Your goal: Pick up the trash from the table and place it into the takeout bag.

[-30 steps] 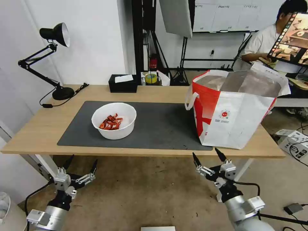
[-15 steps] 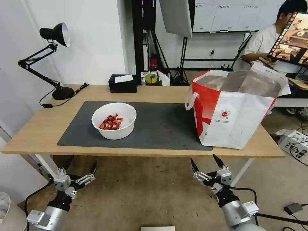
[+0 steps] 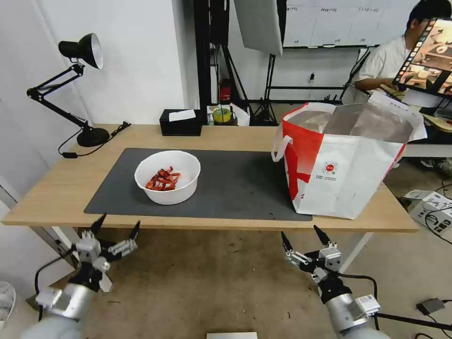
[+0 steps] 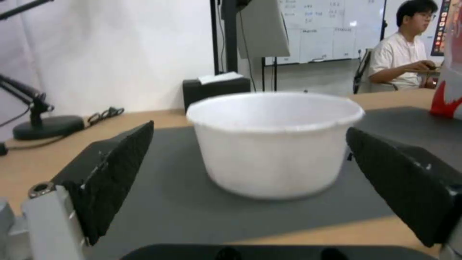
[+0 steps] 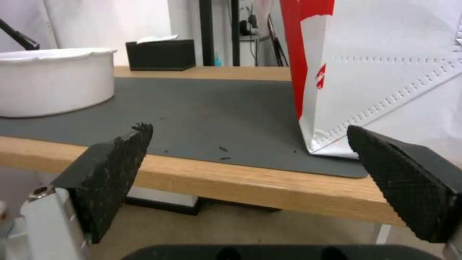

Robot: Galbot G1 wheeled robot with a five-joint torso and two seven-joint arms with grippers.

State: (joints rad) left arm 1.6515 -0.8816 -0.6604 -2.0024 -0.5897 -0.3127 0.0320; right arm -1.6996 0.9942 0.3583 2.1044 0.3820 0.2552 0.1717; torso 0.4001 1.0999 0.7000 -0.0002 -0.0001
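The trash, a white round bowl with red crayfish shells, stands on the dark grey mat of the light-wood table. The white-and-red takeout bag stands open at the table's right end, silver lining showing. My left gripper is open at the table's front edge, level with the bowl and aimed at it. My right gripper hangs open below the front edge, in front of the bag; the bowl sits off to one side.
A black tissue box and a black desk lamp stand along the table's far edge. Beyond it are a tape roll and stands. A cable runs from the lamp base. Floor clutter lies to the right of the table.
My left gripper has risen from below the table to its front edge, toward the bowl. My right gripper sank slightly, then held still. Bowl and bag have not moved.
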